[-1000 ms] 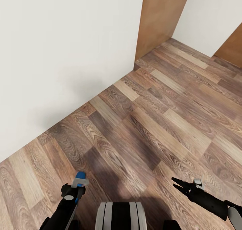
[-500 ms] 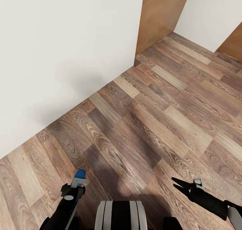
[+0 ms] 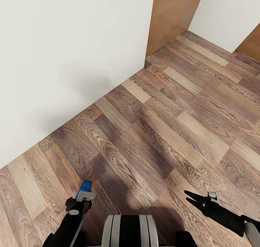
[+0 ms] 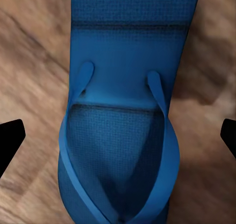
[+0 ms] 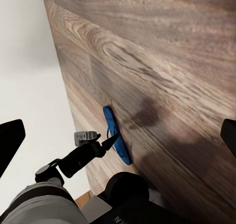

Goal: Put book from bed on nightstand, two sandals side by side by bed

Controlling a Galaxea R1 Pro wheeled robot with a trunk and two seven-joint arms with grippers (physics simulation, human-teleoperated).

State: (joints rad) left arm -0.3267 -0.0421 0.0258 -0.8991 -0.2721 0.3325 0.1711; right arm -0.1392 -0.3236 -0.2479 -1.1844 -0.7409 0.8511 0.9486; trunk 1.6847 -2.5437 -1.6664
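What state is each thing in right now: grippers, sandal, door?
left gripper: open above the sandal, holding nothing.
sandal: lying flat on the floor below the left gripper's jaws, strap side facing the wrist camera.
right gripper: jaws spread, nothing between them.
brown door: standing open, at an angle off the white wall.
wood floor: robot's shadow across it.

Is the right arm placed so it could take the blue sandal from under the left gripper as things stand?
No. The sandal lies on the floor under the left gripper, and a stretch of bare floor shows between it and the open right gripper.
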